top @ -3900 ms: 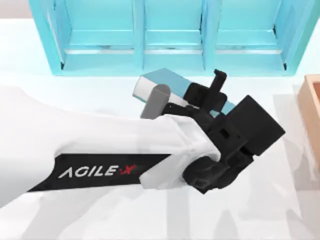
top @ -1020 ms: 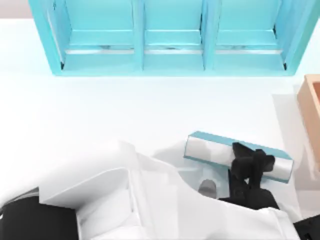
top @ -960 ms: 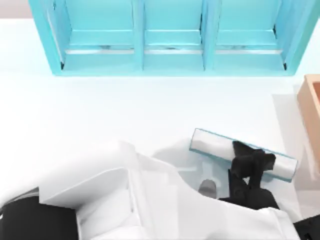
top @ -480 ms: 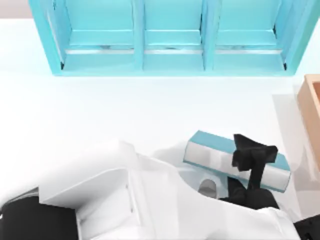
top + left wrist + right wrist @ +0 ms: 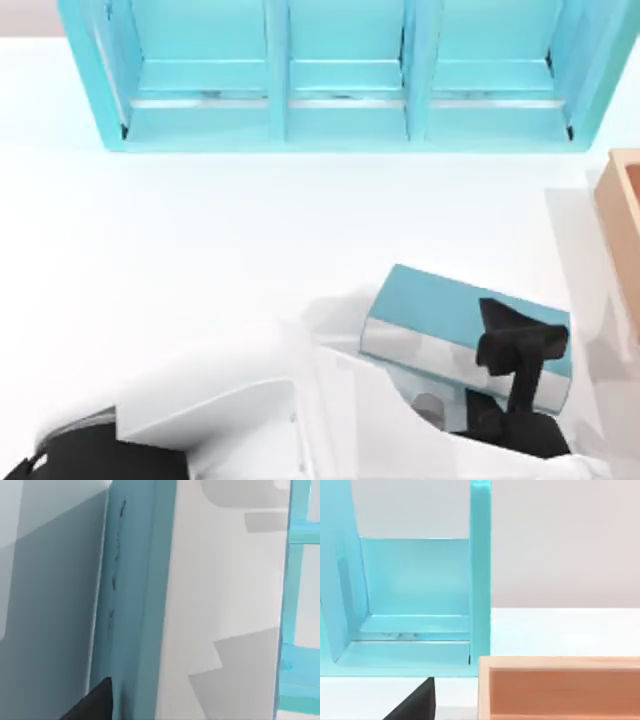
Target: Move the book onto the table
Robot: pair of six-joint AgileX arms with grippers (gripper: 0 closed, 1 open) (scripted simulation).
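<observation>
The light-blue book [image 5: 440,310] rests on the white table [image 5: 200,230] at the front right, cover turned up and grey page edges facing the front. My left gripper [image 5: 515,345] stands open at the book's right end, with one black finger lying over the cover. In the left wrist view the book [image 5: 135,600] runs close past a black fingertip [image 5: 97,702]. A black fingertip [image 5: 415,702] of my right gripper shows in the right wrist view; that gripper is open, parked and holds nothing.
A light-blue compartmented shelf [image 5: 340,70] spans the back of the table. It also appears in the right wrist view as the shelf [image 5: 415,580]. A tan wooden box [image 5: 625,200] stands at the right edge, seen up close as the box [image 5: 560,685].
The book came from near the shelf to the front right. In the last second it tipped from page edges up to cover up. My left arm drew slightly toward the front.
</observation>
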